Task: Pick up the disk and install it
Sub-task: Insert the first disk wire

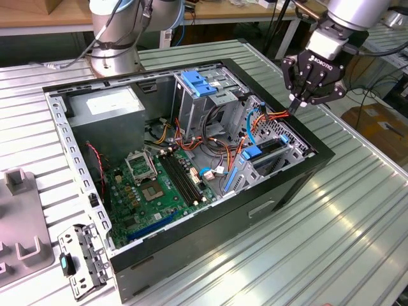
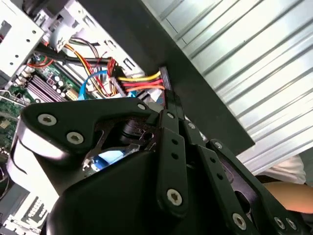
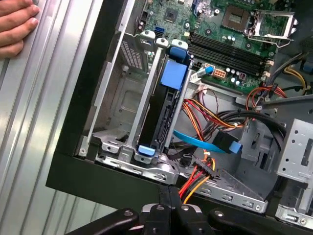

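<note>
Disk [image 3: 164,115] upright in bay inside case [image 1: 299,175]; gripper [image 1: 298,101] above case's edge.

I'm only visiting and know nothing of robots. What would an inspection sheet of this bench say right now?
Surface: ribbed metal table carrying an open computer case.
Job's things: disk in its blue carrier, standing in the drive bay at the case's edge.
Clutter: grey bracket and grey blocks at the exterior view's left.
Gripper: gripper above the case's edge, holding the black connector of the red, yellow and orange cables, fingertips drawn together.
Cables: red, yellow and orange bundle; flat blue cable.
Surroundings: a hand resting on the table.
</note>
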Robot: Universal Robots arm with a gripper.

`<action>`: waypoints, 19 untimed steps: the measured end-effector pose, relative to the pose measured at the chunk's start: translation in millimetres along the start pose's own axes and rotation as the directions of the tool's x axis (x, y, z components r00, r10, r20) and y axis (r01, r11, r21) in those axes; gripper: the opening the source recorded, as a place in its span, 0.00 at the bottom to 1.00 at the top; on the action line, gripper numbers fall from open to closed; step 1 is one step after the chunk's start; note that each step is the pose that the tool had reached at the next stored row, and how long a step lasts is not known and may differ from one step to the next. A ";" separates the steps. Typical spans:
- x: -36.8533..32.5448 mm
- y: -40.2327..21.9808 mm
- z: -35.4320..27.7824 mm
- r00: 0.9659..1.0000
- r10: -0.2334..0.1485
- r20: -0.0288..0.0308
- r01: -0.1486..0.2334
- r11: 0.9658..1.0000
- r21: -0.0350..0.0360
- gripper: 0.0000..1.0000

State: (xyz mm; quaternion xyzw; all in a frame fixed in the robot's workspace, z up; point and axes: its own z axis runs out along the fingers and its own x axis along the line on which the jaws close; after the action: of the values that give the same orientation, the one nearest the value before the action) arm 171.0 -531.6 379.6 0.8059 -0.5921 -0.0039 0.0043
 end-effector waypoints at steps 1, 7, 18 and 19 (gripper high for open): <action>-2.1 -1.8 0.3 1.000 -0.004 0.000 0.004 1.000 0.000 0.11; -2.8 -2.1 2.0 0.991 -0.134 -0.002 0.134 0.991 -0.001 0.11; -1.9 -5.1 5.7 0.944 -0.329 -0.004 0.329 0.944 -0.001 0.18; -1.9 -5.4 6.0 0.940 -0.340 -0.004 0.340 0.940 -0.001 0.18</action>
State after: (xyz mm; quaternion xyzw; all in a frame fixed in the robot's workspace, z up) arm 175.6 -528.2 373.5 0.8960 -0.4440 -0.0031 0.0051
